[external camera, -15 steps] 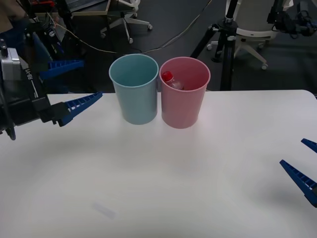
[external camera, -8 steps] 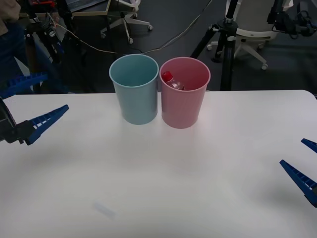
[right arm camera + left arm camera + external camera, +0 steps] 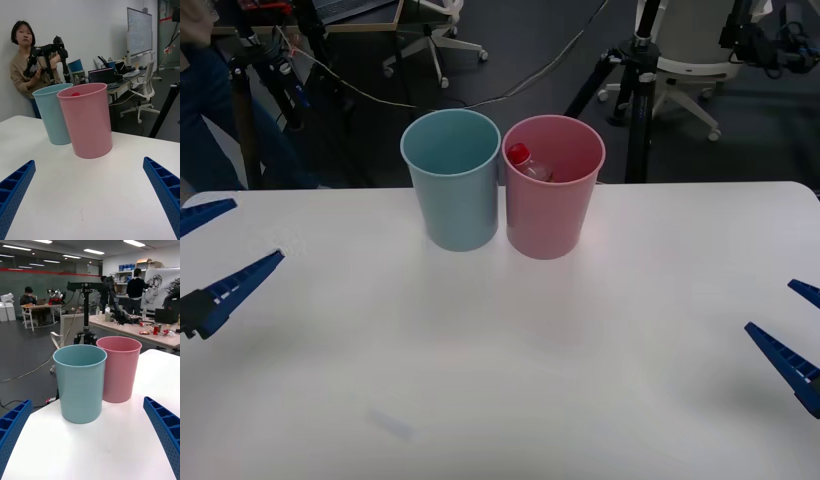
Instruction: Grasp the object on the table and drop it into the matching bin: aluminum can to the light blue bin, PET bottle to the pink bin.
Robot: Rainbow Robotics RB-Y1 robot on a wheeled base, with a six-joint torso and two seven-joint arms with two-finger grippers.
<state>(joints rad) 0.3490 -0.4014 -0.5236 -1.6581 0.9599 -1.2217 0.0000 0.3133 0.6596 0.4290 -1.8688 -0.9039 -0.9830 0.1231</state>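
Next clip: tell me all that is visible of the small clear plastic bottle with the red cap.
The small clear plastic bottle lies inside the tall pink plastic bin, leaning with its red screw cap up against the wall nearest the light blue bin. Only the cap and clear shoulder show above the rim; the label is hidden. From the right wrist view, just the red cap peeks over the rim. No gripper touches it.

Even overhead lighting, ceiling strips visible far back in the left wrist view. White table (image 3: 510,380) bright with mild glare, only soft faint shadows under the bins. Front view slightly soft overall. Wrist views sharp on the bins, background softer.
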